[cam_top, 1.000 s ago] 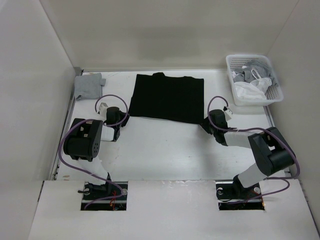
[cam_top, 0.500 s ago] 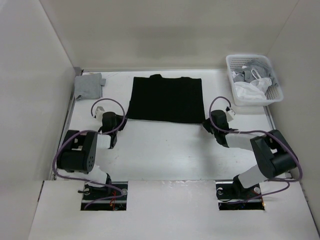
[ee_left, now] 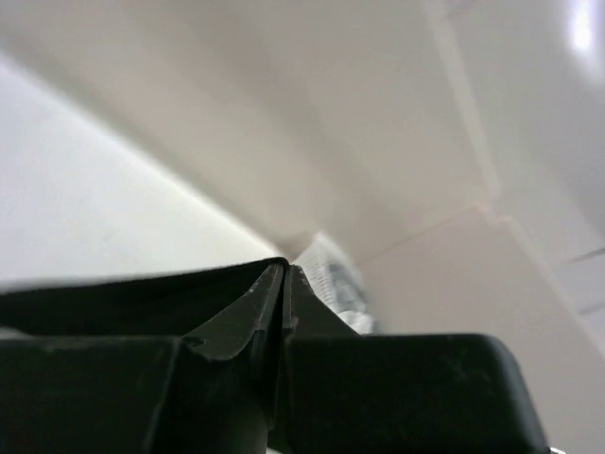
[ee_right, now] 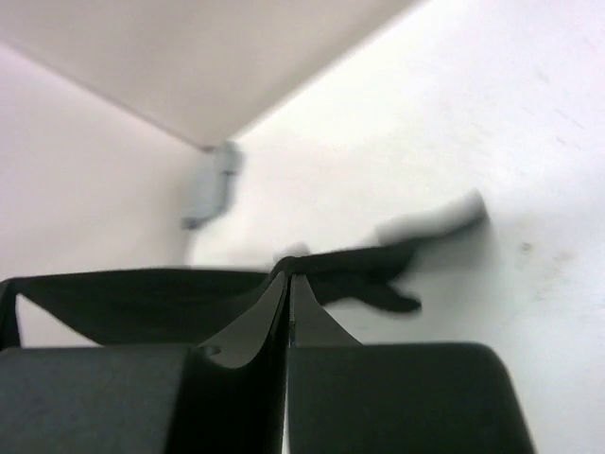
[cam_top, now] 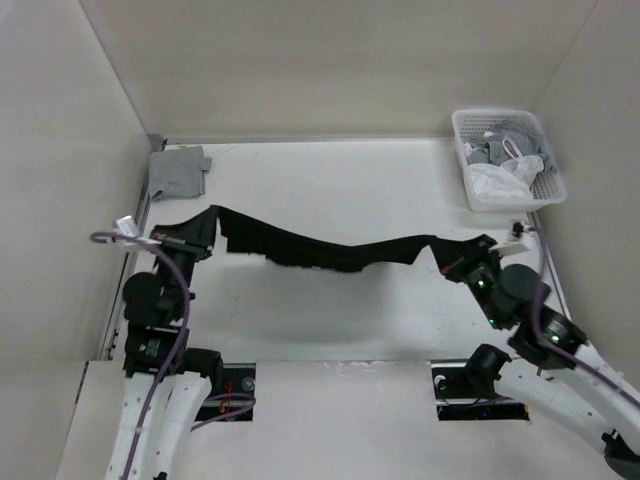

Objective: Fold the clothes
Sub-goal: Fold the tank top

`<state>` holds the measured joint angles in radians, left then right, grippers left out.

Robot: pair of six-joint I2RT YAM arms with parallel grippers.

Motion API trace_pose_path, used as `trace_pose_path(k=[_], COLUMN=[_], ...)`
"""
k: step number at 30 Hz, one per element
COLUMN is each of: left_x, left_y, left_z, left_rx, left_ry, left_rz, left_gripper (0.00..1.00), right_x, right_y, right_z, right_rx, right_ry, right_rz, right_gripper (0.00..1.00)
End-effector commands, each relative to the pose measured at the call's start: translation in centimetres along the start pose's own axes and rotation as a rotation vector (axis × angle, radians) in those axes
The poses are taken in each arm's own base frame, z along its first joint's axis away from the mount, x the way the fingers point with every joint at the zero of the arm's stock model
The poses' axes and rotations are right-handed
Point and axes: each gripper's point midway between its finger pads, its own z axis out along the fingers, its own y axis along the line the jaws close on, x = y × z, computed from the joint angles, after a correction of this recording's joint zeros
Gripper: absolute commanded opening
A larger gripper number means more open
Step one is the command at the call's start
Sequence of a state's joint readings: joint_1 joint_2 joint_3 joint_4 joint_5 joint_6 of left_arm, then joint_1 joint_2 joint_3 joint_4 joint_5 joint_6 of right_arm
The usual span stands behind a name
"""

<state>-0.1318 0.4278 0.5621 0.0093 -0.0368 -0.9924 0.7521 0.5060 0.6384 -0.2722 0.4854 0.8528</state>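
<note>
At the far left corner, a small folded grey cloth [cam_top: 178,170] lies on the white surface [cam_top: 330,200]. Nearer, the left pincer [cam_top: 192,238] is clamped tight on the left end of the black garment [cam_top: 330,255]. In the left wrist view its fingertips [ee_left: 269,288] meet with dark fabric running off to the left of them. The garment hangs as a narrow, sagging band across the middle of the surface, strung between the two arms. Whether its lowest edge touches the surface cannot be told. The right pincer [cam_top: 462,262] grips the right end, its fingers pressed together on the cloth in the right wrist view. A white basket [cam_top: 470,190] of white and grey garments sits at the far right corner, well apart from the band.
</note>
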Motion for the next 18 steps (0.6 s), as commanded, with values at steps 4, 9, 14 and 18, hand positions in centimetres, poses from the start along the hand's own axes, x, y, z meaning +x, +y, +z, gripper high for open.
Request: trace_pose_path(k=[4, 9, 14, 18], left_x=[-3.0, -1.2, 2.2, 5.2], left_y=[-4.3, -0.6, 5.1, 10.2], left_z=[-3.9, -1.5, 4.0, 9.4], left_rx=[0.002, -0.107, -0.23, -0.338], left_ry=[-0.003, 0.044, 0.097, 0.118], left_rz=[0.082, 0.091, 0.076, 0.072], left_gripper=[0.0, 0.0, 0.0, 0.0], right_x=[-4.7, -4.6, -2.9, -1.1], right_y=[2.6, 5.0, 3.0, -2.7], right_z=[-5.9, -4.0, 4.5, 14.1], right_rx=[0.008, -0.001, 0.023, 0.093], right_ry=[-0.005, -0.008, 0.01, 0.091], right_rz=[-0.122, -0.241, -0.254, -0.171], right_gripper=[0.0, 0.01, 0.0, 0.0])
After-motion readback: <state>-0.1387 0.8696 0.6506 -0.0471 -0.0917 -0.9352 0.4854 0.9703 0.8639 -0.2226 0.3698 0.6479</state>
